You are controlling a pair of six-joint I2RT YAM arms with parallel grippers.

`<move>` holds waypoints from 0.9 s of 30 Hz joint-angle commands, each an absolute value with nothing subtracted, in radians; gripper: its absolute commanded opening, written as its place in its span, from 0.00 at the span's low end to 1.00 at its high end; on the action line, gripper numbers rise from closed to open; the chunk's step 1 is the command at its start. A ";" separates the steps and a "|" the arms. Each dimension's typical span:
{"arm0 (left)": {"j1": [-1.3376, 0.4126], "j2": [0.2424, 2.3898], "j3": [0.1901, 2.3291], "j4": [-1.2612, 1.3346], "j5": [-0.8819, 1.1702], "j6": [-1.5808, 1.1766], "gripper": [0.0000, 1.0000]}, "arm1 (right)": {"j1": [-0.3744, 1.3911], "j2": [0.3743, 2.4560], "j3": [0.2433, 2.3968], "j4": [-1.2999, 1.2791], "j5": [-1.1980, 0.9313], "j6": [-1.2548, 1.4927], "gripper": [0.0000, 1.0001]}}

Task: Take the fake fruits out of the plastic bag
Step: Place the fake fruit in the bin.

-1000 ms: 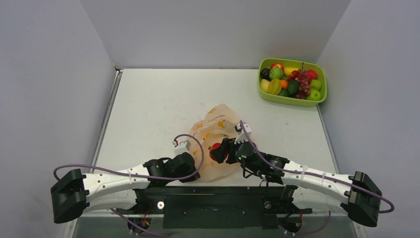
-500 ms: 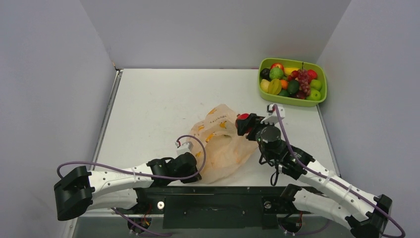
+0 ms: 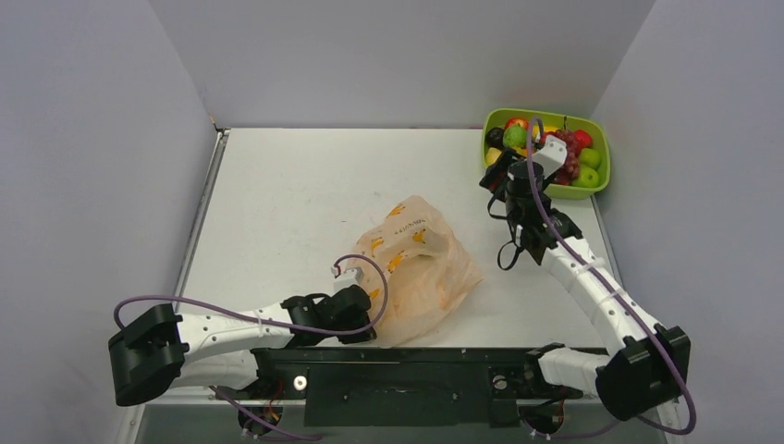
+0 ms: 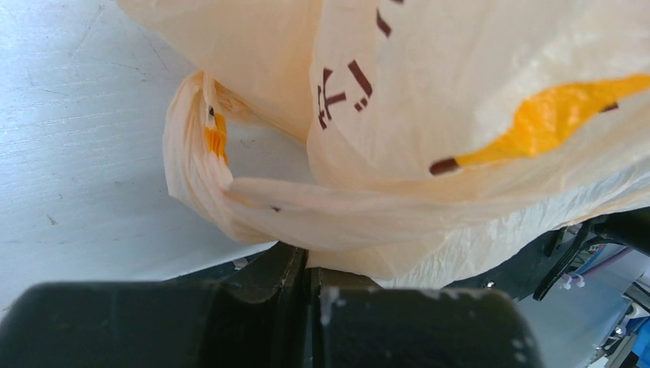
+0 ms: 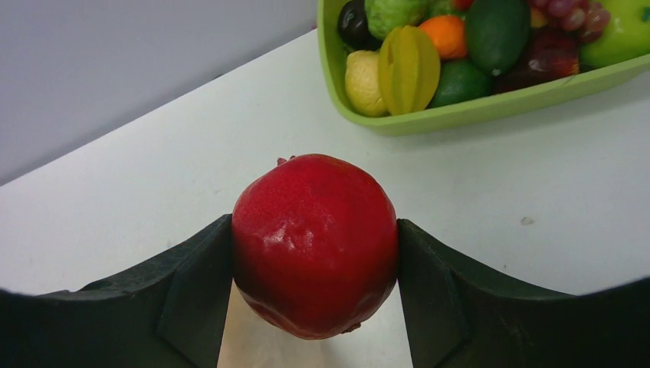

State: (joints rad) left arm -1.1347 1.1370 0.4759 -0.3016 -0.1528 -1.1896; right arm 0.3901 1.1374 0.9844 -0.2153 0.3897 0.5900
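The green tray (image 3: 545,191) sits at the far right corner of the surface (image 3: 296,203), heaped with fake fruits (image 3: 578,162). From above, the right arm's wrist and its purple cable (image 3: 541,199) cross the tray's left end and cover some of that pile. The right tool (image 3: 497,174) hangs just beside the tray's near-left corner, over bare surface. What it carries is hard to make out from above, but the right wrist view settles it: a glossy red fruit (image 5: 314,245) sits clamped between the two dark fingers (image 5: 192,299), the jaws spread partway to fit its width, one pressed to each side. Beyond it, that view cuts the tray (image 5: 475,111) off at the top and right; a yellow star fruit (image 5: 408,69), an orange one (image 5: 444,34) and a dark green one (image 5: 497,31) show inside the rim.

The plastic bag (image 3: 425,264) lies crumpled near the middle of the surface towards the near edge, well apart from the tray. The left tool (image 3: 359,303) lies low at the bag's near-left edge; in the left wrist view its jaws are fully closed, with a fold of the thin film (image 4: 322,234) pinched in the seam between them. The bag fills most of that view, and whether any fruit lies inside cannot be told
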 commanded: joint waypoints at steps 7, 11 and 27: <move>-1.129 1.201 0.531 -0.258 -0.083 -1.105 0.00 | 0.185 1.498 1.224 -0.021 0.333 0.534 0.00; -1.129 1.219 0.563 -0.273 -0.081 -1.049 0.00 | 0.146 1.669 1.355 0.022 0.390 0.509 0.00; -1.129 1.299 0.584 -0.284 -0.031 -0.965 0.00 | 0.003 2.279 2.062 -0.063 0.463 0.374 0.13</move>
